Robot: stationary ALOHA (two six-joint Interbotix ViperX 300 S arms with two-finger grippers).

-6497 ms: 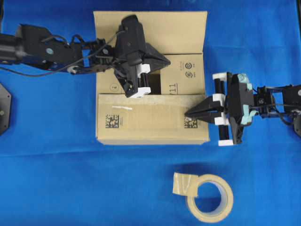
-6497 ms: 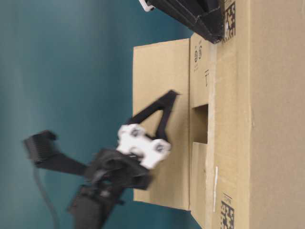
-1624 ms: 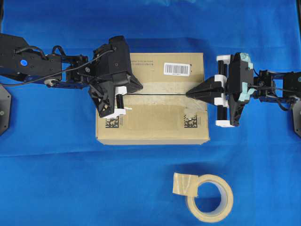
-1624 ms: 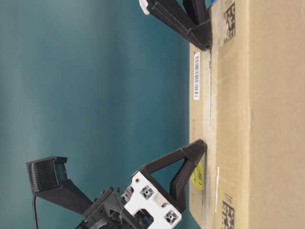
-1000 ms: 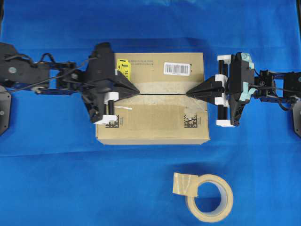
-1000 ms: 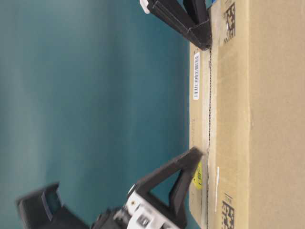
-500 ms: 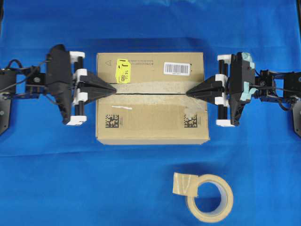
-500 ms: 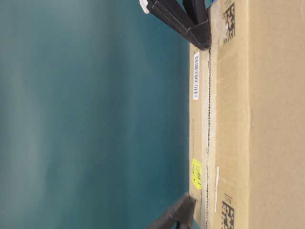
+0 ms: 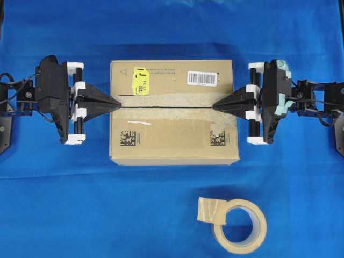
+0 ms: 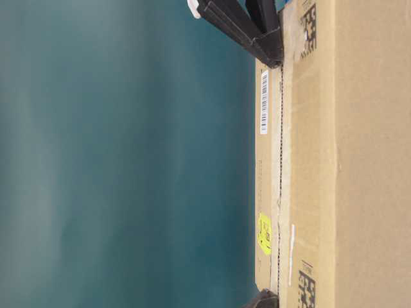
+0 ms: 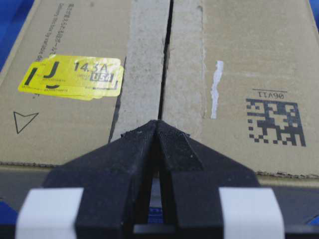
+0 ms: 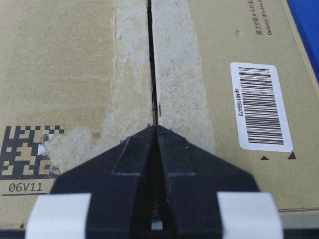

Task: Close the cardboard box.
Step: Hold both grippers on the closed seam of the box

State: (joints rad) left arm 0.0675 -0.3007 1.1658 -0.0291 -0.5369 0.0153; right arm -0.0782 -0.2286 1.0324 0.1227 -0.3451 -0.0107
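The cardboard box [image 9: 172, 141] lies in the middle of the blue cloth with its top flaps down flat, meeting along a thin dark seam [image 9: 166, 107] between old tape strips. My left gripper [image 9: 118, 101] is shut and empty, its tip at the seam's left end, just over the box edge [image 11: 158, 122]. My right gripper [image 9: 214, 106] is shut and empty too, its tip on the box top near the seam's right end [image 12: 154, 127]. A yellow sticker [image 11: 75, 75] and a white barcode label [image 12: 260, 105] sit on the far flap.
A roll of beige tape [image 9: 239, 226] with a loose end lies on the cloth in front of the box, toward the right. Blue cloth [image 9: 64, 204] covers the table all round. The table-level view shows the box top [image 10: 276, 160] and the right fingers [image 10: 257, 29].
My left gripper has drawn back leftward off the box top to its left edge. The box, its shut flaps and the right gripper have stayed put.
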